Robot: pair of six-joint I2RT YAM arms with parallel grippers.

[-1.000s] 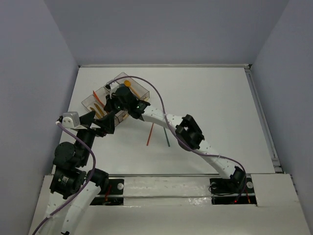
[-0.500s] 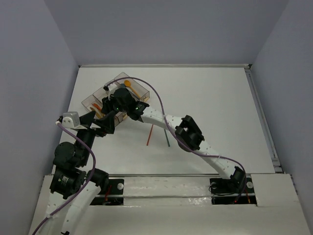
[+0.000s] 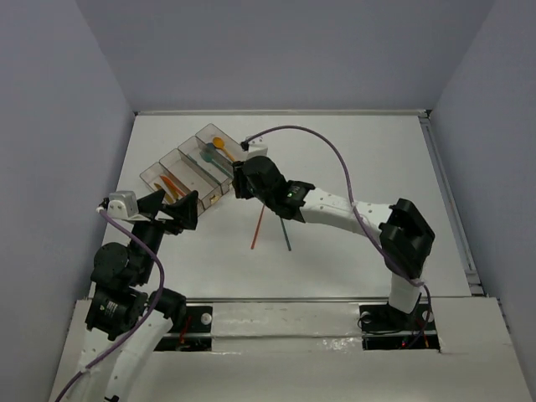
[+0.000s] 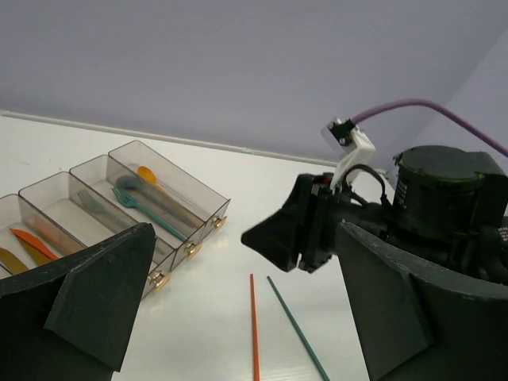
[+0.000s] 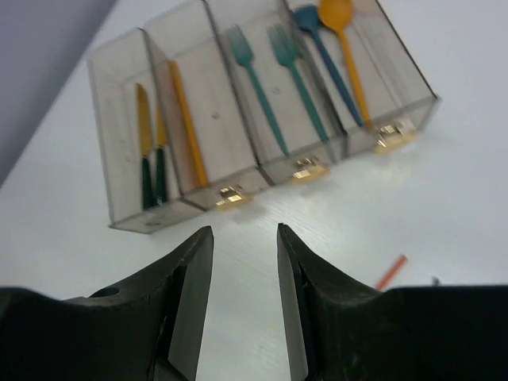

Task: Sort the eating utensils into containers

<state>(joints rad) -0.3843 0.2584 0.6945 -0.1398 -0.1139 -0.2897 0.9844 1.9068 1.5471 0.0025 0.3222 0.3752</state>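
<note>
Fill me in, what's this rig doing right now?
Two arms are sorting plastic utensils into the clear containers. Forks, spoons and knives already lie in the bins. The right gripper is open and empty, hovering just in front of the bins. The left gripper is open too, off to one side of them. An orange stick and a green stick lie on the table, not yet sorted.

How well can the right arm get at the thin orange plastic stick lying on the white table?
Probably well. The right tool is open and empty, close to the thin orange stick, and nothing lies between them. The dark green stick lies close beside it, so the grasp needs care.
</note>
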